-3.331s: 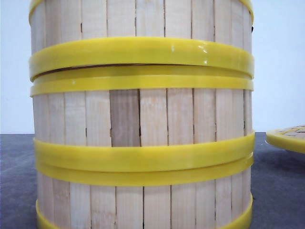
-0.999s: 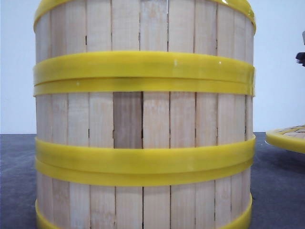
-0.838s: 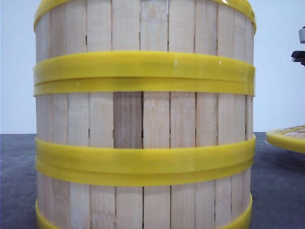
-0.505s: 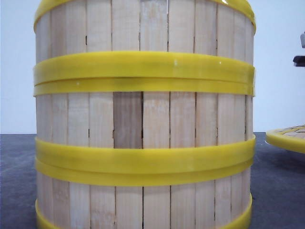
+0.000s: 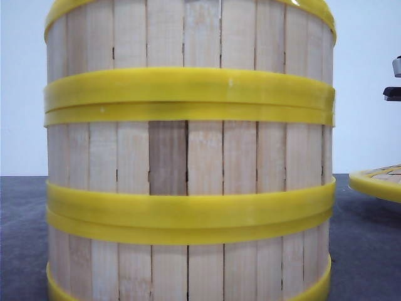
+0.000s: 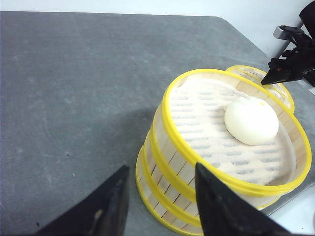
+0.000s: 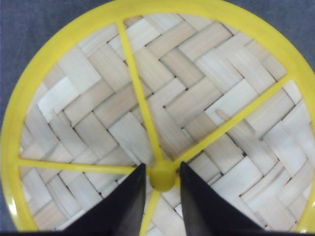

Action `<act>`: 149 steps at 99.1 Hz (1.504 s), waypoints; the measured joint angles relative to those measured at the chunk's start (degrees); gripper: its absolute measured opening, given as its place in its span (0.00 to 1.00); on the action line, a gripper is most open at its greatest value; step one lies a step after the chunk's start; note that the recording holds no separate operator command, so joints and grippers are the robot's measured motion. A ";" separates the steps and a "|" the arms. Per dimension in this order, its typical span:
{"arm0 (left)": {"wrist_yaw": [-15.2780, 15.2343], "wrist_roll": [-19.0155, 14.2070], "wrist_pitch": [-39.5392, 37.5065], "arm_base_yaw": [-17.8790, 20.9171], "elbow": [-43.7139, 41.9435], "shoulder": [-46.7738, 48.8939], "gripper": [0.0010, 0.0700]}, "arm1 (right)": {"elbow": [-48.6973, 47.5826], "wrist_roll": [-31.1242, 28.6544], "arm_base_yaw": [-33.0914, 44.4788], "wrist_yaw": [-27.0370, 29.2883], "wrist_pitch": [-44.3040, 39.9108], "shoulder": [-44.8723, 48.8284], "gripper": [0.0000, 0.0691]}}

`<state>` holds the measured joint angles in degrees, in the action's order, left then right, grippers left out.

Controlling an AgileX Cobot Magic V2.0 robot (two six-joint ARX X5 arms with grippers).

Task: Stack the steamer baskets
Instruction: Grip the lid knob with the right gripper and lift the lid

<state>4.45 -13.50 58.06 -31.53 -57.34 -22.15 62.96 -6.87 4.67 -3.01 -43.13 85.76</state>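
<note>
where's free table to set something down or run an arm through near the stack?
Free: the wide grey table on the side of the steamer baskets away from the lid, and the far strip behind them. Crowded: the lid sits close beside the stack, with the right gripper straddling its hub. The top basket holds a bun. The left gripper hovers by the rim.

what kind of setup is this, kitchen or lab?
Likely a lab test bench: bare grey tabletop, plain white wall, and only props: stacked steamer baskets, a bun, a woven lid.
</note>
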 joint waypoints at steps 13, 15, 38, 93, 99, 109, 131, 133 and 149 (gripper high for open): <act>0.00 0.00 0.00 0.00 0.00 0.00 0.34 | 0.00 0.00 0.00 0.02 -0.26 -0.07 0.08; 0.00 0.00 -0.02 0.00 0.00 0.00 0.34 | 0.00 0.00 0.00 0.02 -0.28 -0.09 0.08; 0.00 0.02 -0.02 0.00 0.00 0.00 0.34 | 0.04 0.00 0.00 0.02 -0.11 -0.13 0.08; 0.00 0.33 -0.02 0.00 0.00 0.00 0.34 | 20.26 0.13 -6.93 -6.05 -10.60 -10.62 0.08; -0.02 0.39 -0.02 0.00 0.00 0.00 0.34 | 22.40 0.37 -9.33 -8.02 -12.31 -11.74 0.08; -0.02 0.39 0.00 0.00 0.00 0.00 0.34 | 26.62 0.96 -14.51 -12.22 -16.22 -12.79 0.08; -0.07 0.42 0.00 0.00 0.00 0.00 0.34 | 30.86 2.36 -28.35 -14.86 -23.34 -12.94 0.08; -0.07 0.42 -0.02 0.00 0.00 0.00 0.34 | 30.86 2.40 -29.66 -14.75 -23.71 -12.92 0.08; -0.20 0.44 -0.02 0.00 0.00 0.00 0.34 | 30.86 2.60 -40.04 -10.43 -24.85 -12.85 0.08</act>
<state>4.25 -13.06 58.04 -31.53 -57.34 -22.15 93.82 -4.27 -35.38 -13.43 -67.99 72.90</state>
